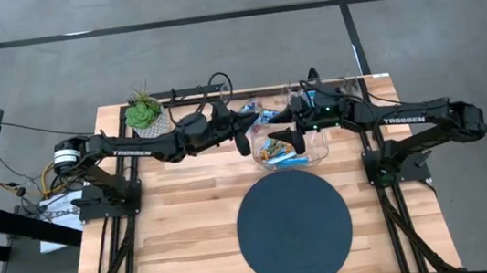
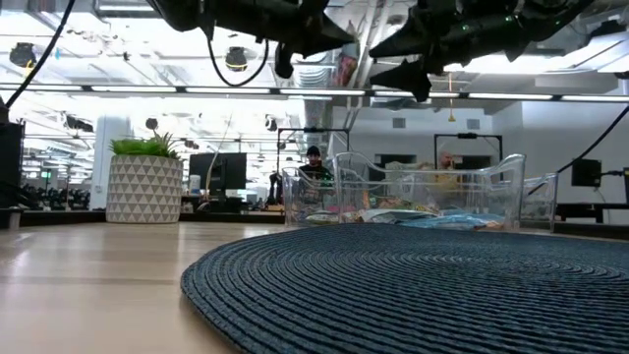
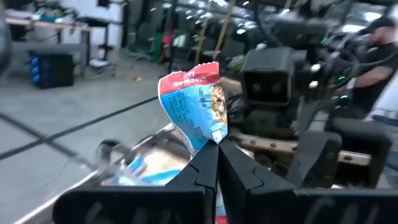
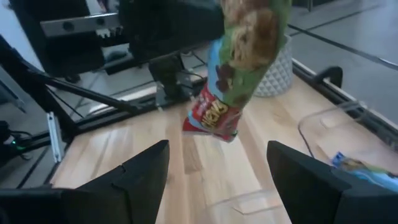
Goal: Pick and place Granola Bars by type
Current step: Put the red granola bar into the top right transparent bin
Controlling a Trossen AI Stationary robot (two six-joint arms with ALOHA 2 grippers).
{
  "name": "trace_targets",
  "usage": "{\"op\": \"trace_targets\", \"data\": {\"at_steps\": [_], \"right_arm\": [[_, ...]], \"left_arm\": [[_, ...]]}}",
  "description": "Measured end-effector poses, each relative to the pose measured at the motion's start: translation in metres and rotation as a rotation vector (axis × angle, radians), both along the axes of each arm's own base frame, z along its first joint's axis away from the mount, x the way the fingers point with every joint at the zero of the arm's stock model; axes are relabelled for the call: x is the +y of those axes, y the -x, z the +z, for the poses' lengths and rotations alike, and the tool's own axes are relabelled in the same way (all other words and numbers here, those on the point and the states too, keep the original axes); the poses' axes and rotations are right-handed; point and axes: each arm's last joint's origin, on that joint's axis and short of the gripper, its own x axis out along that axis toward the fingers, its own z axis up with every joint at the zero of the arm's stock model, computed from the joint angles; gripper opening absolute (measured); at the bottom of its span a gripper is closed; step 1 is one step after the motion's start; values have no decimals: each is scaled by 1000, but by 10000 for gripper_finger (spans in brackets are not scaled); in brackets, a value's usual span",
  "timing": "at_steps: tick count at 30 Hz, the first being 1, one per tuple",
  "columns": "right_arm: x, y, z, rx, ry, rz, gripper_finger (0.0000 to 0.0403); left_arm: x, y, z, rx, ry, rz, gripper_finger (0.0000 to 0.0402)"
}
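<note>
My left gripper (image 3: 217,144) is shut on one blue-white-red granola bar (image 3: 193,106), held in the air over the far middle of the table (image 1: 242,139). My right gripper (image 4: 217,149) faces it from the right with its fingers wide open, and the same bar (image 4: 239,68) hangs just beyond them, untouched. Both grippers hover above a clear bin (image 1: 317,153). Several light-blue and orange bars (image 1: 277,146) lie flat on its bottom. In the low view the lifted bar (image 2: 344,67) shows between the two grippers. My left gripper pinches the bar near the middle of its length between the two fingertips. Part of the bar sticks out beyond the fingers, its red end (image 3: 193,74) farthest from them. The bar is lifted clear of the bin and the table.
More clear bins (image 1: 335,89) stand at the table's far edge. A potted plant (image 1: 145,116) sits far left. A round dark woven mat (image 1: 295,222) covers the near middle, with bare wood (image 1: 179,217) to its left. People (image 2: 313,162) sit in the room behind.
</note>
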Motion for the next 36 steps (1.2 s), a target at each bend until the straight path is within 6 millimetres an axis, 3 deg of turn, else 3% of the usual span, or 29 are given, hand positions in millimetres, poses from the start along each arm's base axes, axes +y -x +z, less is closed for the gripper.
{"op": "trace_targets", "data": {"at_steps": [12, 18, 22, 30, 36], "right_arm": [[10, -5, 9, -89, -1, 31, 265], [9, -5, 10, -99, 0, 25, 255], [9, -5, 10, -98, 0, 25, 203], [9, -5, 9, -95, 7, 25, 51], [7, -4, 7, -79, 26, -6, 14]], "left_arm": [[-1, -23, -7, -77, -39, -171, 0], [-2, -36, 1, -120, -75, -232, 0], [-2, -38, 2, -114, -95, -236, 0], [0, -39, -2, -59, -122, -167, 0], [5, -38, -8, 26, -121, -109, 24]]}}
